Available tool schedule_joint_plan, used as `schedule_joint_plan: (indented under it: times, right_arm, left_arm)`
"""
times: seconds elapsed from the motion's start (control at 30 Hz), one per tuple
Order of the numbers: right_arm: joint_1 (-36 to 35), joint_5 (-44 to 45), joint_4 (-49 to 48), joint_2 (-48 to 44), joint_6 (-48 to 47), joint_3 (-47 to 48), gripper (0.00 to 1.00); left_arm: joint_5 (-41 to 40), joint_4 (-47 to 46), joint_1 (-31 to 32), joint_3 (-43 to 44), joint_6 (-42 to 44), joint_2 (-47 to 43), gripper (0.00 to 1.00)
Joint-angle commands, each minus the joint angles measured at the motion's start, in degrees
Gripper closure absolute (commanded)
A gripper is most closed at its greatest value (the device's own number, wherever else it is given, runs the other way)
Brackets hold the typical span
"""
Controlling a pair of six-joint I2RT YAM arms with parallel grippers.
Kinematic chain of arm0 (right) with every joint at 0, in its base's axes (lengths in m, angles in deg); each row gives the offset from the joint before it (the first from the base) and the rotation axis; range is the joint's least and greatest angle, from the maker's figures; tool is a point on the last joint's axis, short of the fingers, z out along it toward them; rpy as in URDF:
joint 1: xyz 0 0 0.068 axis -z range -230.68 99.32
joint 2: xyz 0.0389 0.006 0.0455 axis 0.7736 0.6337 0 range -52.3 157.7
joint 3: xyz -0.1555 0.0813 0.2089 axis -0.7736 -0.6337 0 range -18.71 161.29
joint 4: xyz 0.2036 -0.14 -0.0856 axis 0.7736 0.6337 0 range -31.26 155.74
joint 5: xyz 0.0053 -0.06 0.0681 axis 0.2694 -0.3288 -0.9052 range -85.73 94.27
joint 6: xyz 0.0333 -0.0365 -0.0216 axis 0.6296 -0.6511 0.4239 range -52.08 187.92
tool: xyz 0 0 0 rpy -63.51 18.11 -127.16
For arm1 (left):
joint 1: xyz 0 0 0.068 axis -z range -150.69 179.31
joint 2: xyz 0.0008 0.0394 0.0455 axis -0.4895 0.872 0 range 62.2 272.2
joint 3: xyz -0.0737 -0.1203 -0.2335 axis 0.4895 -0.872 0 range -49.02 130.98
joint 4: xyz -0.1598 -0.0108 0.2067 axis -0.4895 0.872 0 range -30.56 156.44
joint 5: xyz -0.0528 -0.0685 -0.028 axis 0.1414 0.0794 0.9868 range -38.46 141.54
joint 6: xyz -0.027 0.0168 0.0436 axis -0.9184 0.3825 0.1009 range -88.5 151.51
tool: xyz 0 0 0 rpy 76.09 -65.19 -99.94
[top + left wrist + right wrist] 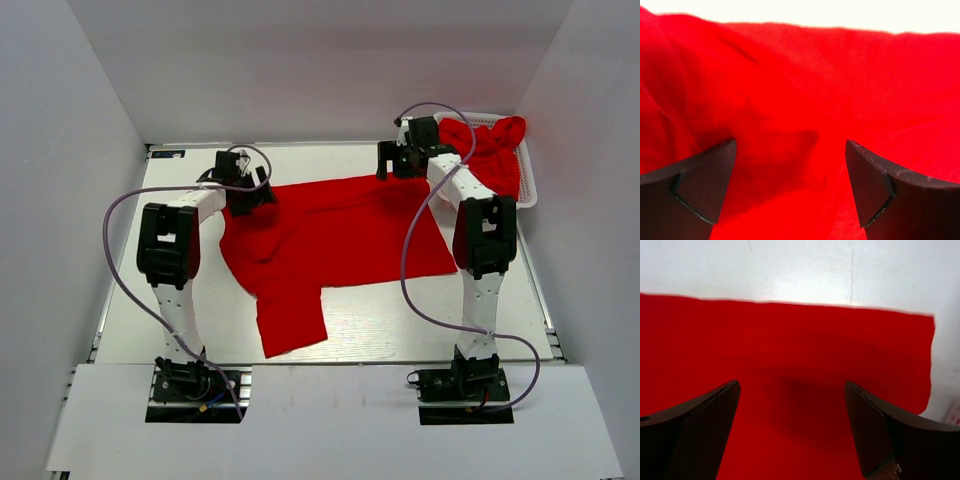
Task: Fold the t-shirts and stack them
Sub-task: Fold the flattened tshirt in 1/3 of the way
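Observation:
A bright red t-shirt [340,240] lies spread on the white table, one sleeve [290,318] reaching toward the near edge. My left gripper [247,193] hovers over its far left corner, open, with rumpled red cloth [790,130] between and below the fingers. My right gripper [398,165] hovers over the far right corner, open, above flat red cloth [790,355] whose far edge and right corner show. More red t-shirts [490,150] are heaped in the basket at the far right.
A white plastic lattice basket [529,190] stands at the far right corner. White walls close in the table on the left, back and right. Purple cables loop from both arms. A bare table strip [790,270] lies beyond the shirt.

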Motion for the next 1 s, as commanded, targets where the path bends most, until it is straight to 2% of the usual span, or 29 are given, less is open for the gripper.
schedule_joint_plan:
  times: [0.0, 0.27, 0.43, 0.5, 0.63, 0.7, 0.83, 0.97]
  right_arm:
    - [0.0, -0.9, 3.1, -0.7, 1.1, -0.8, 0.1]
    - [-0.2, 0.3, 7.2, -2.4, 3.6, 0.0, 0.1]
    - [-0.2, 0.6, 8.1, -2.9, 4.7, 0.2, 0.1]
    - [-0.3, 1.2, 8.6, -2.4, 5.1, 0.7, 0.11]
    - [-1.0, -0.4, 9.6, -0.4, 4.0, 3.5, 0.17]
    - [-1.6, 0.3, 9.7, 0.8, 3.1, 5.1, 0.2]
    - [-2.3, 3.8, 9.2, 5.8, 2.9, 11.1, 0.32]
    - [-2.3, 5.7, 7.7, 8.4, 3.4, 13.4, 0.41]
  left_arm:
    - [-0.9, 0.7, -1.0, 3.6, 0.6, 1.7, 0.0]
    - [-10.4, 13.0, -3.0, 17.6, 1.3, 13.9, 0.0]
    - [-12.8, 16.6, -8.0, 24.5, 1.8, 16.9, 0.0]
    - [-9.9, 14.5, -8.5, 27.0, 3.6, 17.4, 0.0]
    - [2.7, 10.9, -9.3, 34.0, 12.2, 18.9, 0.0]
    - [5.3, 10.3, -9.3, 36.7, 13.8, 19.4, 0.0]
    - [5.2, 13.0, -9.3, 39.6, 15.6, 16.3, 0.0]
    - [2.7, 12.5, -9.3, 33.1, 15.6, 8.4, 0.0]
